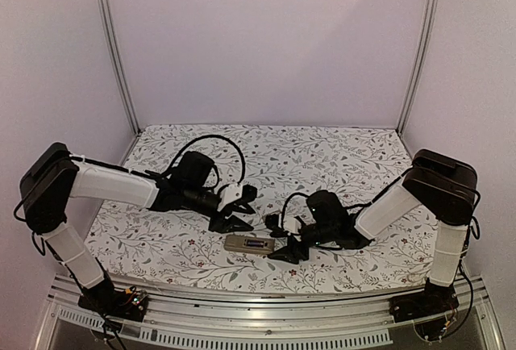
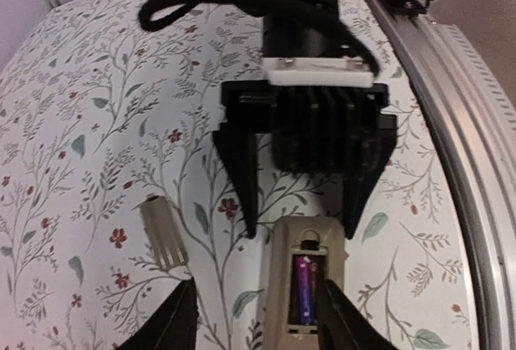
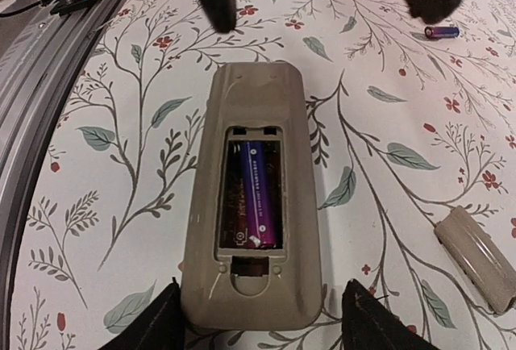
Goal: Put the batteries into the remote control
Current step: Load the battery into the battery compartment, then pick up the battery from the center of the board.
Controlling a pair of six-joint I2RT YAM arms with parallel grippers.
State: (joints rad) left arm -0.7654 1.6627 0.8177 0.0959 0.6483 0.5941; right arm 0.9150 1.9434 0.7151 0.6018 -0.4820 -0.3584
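Observation:
The remote control (image 3: 251, 285) lies back up on the table, its battery recess open. One purple battery (image 3: 256, 193) sits in one slot; the slot beside it looks empty. A second battery (image 3: 442, 32) lies loose on the cloth farther off. My right gripper (image 3: 262, 330) is open, its fingers on either side of the remote's near end. My left gripper (image 2: 258, 326) is open over the remote's (image 2: 282, 285) other end, both fingers raised well above it. In the top view the remote (image 1: 248, 243) lies between the left gripper (image 1: 234, 222) and right gripper (image 1: 287, 250).
The small flat grey battery cover (image 2: 164, 231) lies on the floral cloth beside the remote; it also shows in the right wrist view (image 3: 480, 257). The metal rail of the table's near edge (image 2: 451, 124) runs close by the remote.

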